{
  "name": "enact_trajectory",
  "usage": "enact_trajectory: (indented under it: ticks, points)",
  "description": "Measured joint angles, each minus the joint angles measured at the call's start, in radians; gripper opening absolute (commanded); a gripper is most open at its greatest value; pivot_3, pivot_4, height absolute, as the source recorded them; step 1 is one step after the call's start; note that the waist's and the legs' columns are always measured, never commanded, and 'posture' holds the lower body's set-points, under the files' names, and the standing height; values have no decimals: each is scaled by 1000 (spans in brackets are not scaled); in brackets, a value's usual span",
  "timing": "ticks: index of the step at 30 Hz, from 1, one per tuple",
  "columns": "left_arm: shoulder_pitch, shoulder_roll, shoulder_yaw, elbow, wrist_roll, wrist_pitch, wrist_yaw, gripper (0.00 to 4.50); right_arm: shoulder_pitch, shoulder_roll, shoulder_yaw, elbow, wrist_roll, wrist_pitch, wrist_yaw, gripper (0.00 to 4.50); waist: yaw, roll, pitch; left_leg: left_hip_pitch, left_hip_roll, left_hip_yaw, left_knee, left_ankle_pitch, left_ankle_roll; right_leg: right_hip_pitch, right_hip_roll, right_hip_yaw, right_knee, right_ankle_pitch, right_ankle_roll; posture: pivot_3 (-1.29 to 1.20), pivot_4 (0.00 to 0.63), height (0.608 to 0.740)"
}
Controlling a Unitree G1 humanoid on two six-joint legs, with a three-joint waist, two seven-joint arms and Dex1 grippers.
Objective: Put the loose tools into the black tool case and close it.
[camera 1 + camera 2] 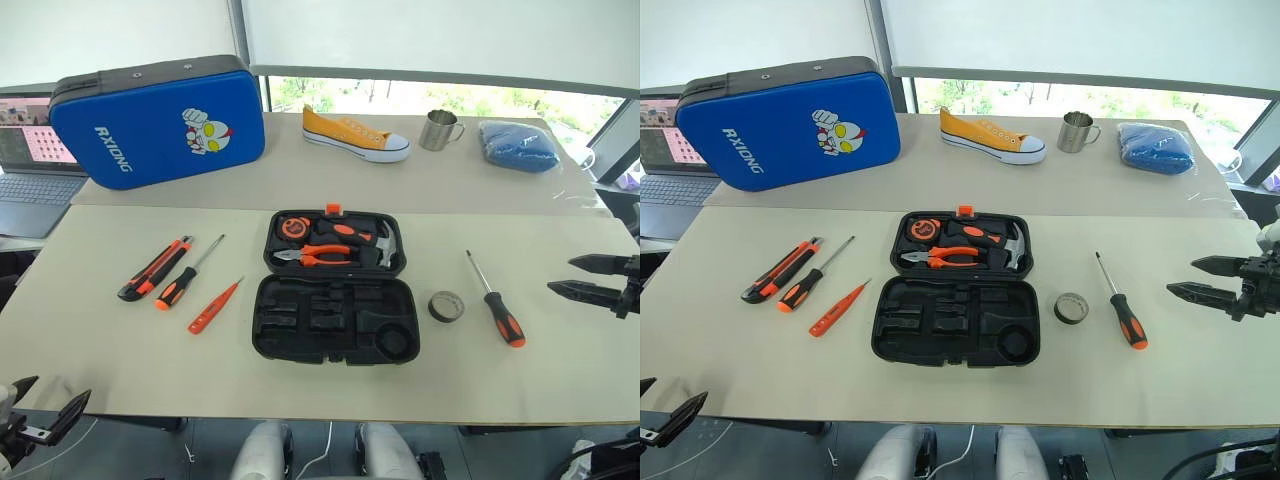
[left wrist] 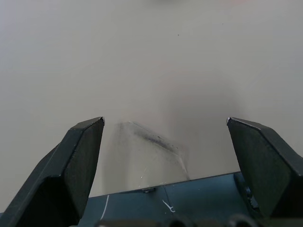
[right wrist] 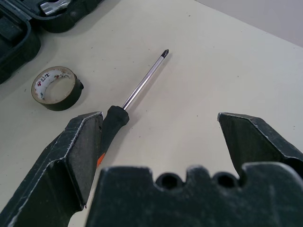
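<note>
One black moulded-plastic clamshell tool case (image 1: 336,318) is laid open at the middle of the pale worktop (image 1: 560,380), its orange latch at the far edge. The far half is filled with orange-handled pliers (image 1: 312,257), a hammer (image 1: 385,243) and an orange tape measure (image 1: 293,228); the near half's tool-shaped recesses are seen unfilled.

Five loose tools are counted on the worktop. Three are lined up left of the case: one orange-and-black utility knife (image 1: 153,269) furthest left, one black-and-orange handled screwdriver (image 1: 185,276) just beside it, and one slim orange tester screwdriver (image 1: 213,306) nearest the case. Two are placed right of the case: one small black tape roll (image 1: 446,306), with unreadable red print inside its core, and a second black-and-orange screwdriver (image 1: 493,301) just beside it.

On the far worktop, one large blue zip case (image 1: 158,122) is stood upright, marked "RXIONG" beside a cartoon figure. One yellow canvas shoe (image 1: 353,134), one steel mug (image 1: 438,130) and one blue cloth bundle (image 1: 516,146) are set to its right. One laptop (image 1: 30,170) is seen at the far left.

The right end effector (image 1: 592,278) is held released, fingers wide apart, above the worktop right of the second screwdriver, grasping nothing. The left end effector (image 1: 45,407) is likewise spread wide at the near left edge, nothing held.
</note>
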Motion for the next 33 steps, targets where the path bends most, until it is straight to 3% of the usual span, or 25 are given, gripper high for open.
enact_trajectory:
  ticks: [4,8,14,18,22,27,33]
  points:
    - [-41,5,-4,2,0,23,19,4458,4,0,-1,14,-8,-34,-6,4500,4,0,0,0,0,0,0,0,0,0,0,0,1,0,0,0,150,739]
    - [-122,51,-25,-67,-26,154,70,4458,29,2,-14,-19,-12,-72,-32,4500,5,0,0,0,0,1,0,0,0,0,0,0,1,1,1,0,150,739]
    - [-313,222,-78,-208,-110,457,153,4458,171,26,-78,-384,101,62,-44,4500,3,0,0,0,0,-1,0,0,0,-1,1,0,7,1,1,0,150,739]
    - [-550,366,-210,-209,-152,705,214,4458,330,48,-145,-800,249,241,-81,4500,5,0,0,0,-1,-3,1,0,0,-2,2,-1,11,1,2,0,150,739]
    - [-721,419,-362,-187,-158,818,225,4458,412,77,-189,-1102,373,366,-149,4500,4,-1,1,0,-1,-3,1,0,0,-3,2,-1,11,1,2,0,150,739]
    - [-869,414,-524,-136,-158,866,215,4458,448,105,-200,-1336,498,464,-240,4500,4,-3,2,-1,-1,-3,1,0,0,-3,2,-1,11,1,2,0,150,739]
    - [-983,409,-679,-42,-115,868,204,4458,441,124,-202,-1454,599,529,-346,4500,6,-5,3,-2,-2,-3,2,0,0,-3,2,-1,11,1,2,0,150,739]
